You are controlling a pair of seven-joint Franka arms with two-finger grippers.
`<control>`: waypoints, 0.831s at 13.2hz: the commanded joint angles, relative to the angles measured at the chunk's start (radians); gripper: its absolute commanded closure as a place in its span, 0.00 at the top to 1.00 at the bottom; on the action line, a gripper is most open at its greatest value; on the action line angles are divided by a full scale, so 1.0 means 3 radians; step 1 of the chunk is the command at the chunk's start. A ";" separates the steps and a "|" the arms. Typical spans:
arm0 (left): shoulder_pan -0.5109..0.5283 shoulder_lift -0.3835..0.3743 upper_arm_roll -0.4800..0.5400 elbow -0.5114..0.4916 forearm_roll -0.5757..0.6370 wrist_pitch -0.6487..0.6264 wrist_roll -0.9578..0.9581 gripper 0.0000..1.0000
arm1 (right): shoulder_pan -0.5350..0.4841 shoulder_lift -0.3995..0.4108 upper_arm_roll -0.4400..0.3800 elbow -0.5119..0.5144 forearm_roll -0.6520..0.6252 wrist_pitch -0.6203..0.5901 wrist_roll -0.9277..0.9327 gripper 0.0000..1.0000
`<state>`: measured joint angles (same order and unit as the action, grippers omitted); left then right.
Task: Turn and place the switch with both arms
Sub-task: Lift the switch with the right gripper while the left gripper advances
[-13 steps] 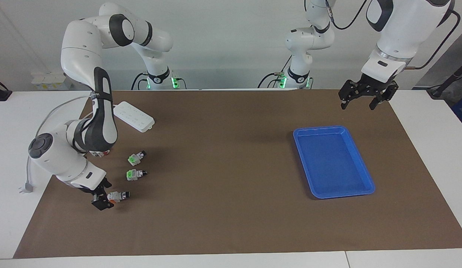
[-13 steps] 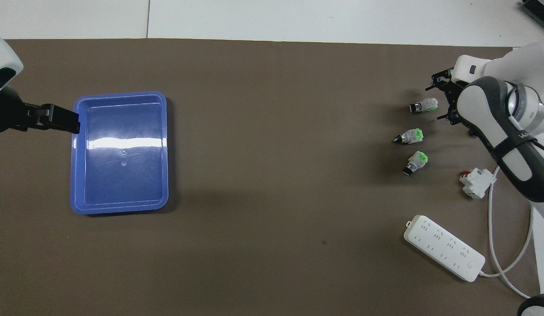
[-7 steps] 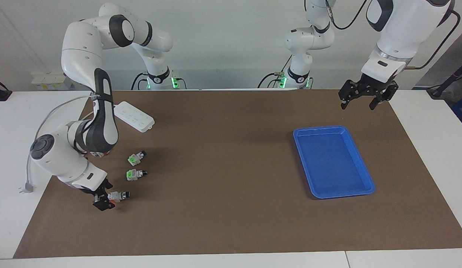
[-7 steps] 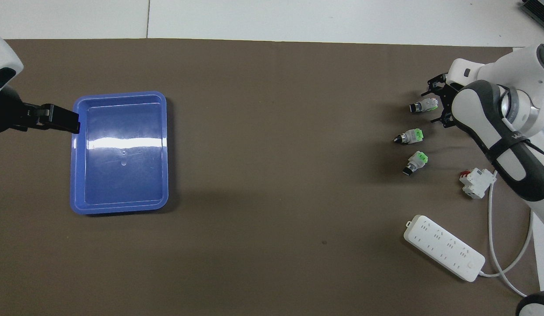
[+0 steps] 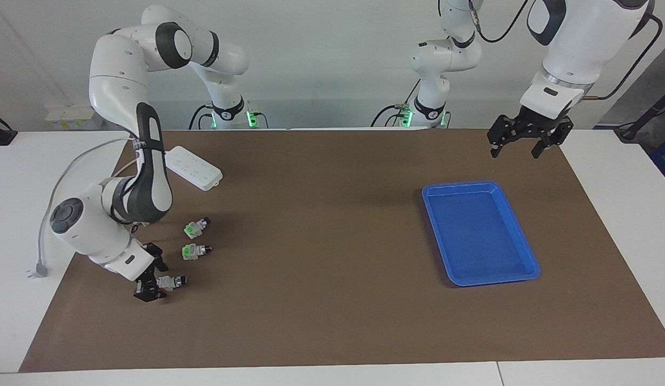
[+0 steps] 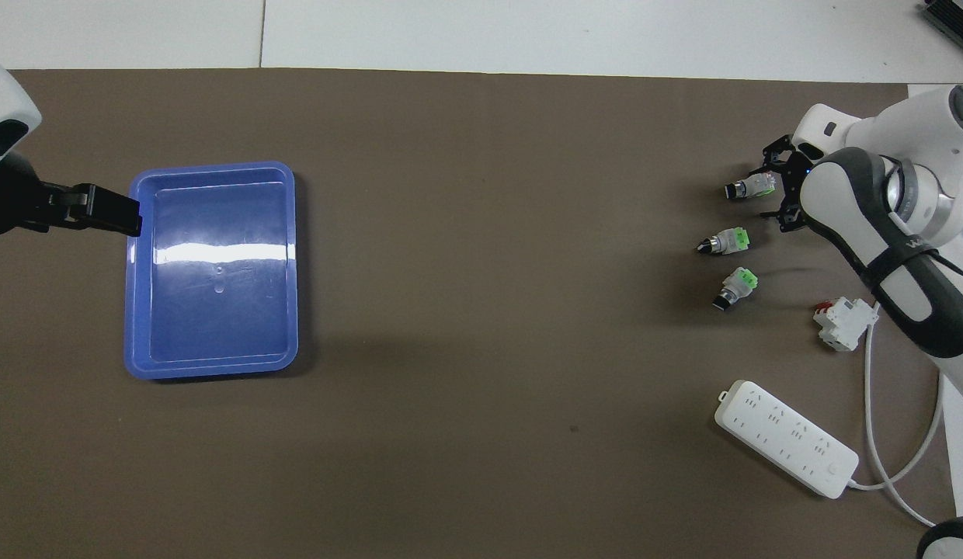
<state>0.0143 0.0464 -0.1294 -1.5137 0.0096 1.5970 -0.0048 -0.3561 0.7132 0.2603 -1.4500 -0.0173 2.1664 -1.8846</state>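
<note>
At the lower left of the facing view, the right gripper is down at the worktop, its fingers spread wide on either side of the switch, whose white body lies between them while its knob end points away from the gripper toward the middle of the frame. Whether the fingers touch the body cannot be told. In the overhead view the same switch lies at the upper right of the frame, with the right gripper just beside it and partly covered by the arm. Two green switches lie near it, closer to the robots: one next to the switch and another next after that. A white-and-red block sits at the right of the overhead view, and a power strip lies at its lower right. The blue tray rests at the right of the facing view, well apart from the switches. The left gripper hangs in the air at the upper right of the facing view, above the tray's end of the worktop, fingers set wide apart and holding nothing; this arm waits.
</note>
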 commanded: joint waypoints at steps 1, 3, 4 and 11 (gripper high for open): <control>0.0009 -0.0104 0.0012 -0.0119 -0.0001 0.0010 0.0006 1.00 | -0.0051 -0.0061 0.0042 -0.0188 -0.0039 0.0080 0.0095 0.66; 0.0009 -0.0104 0.0012 -0.0119 -0.0001 0.0005 0.0006 1.00 | -0.0051 -0.0066 0.0042 -0.0218 -0.0039 0.0121 0.0080 0.65; 0.0009 -0.0104 0.0012 -0.0119 -0.0001 0.0005 0.0006 1.00 | -0.0051 -0.0066 0.0042 -0.0239 -0.0039 0.0142 0.0080 0.61; -0.0022 -0.0104 0.0012 -0.0119 -0.0001 0.0010 0.0006 1.00 | -0.0051 -0.0087 0.0053 -0.0270 -0.0024 0.0172 0.0100 0.00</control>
<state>0.0136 0.0464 -0.1304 -1.5137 0.0096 1.5970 -0.0048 -0.3563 0.6999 0.2649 -1.4694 -0.0172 2.2199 -1.8794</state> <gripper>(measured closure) 0.000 0.648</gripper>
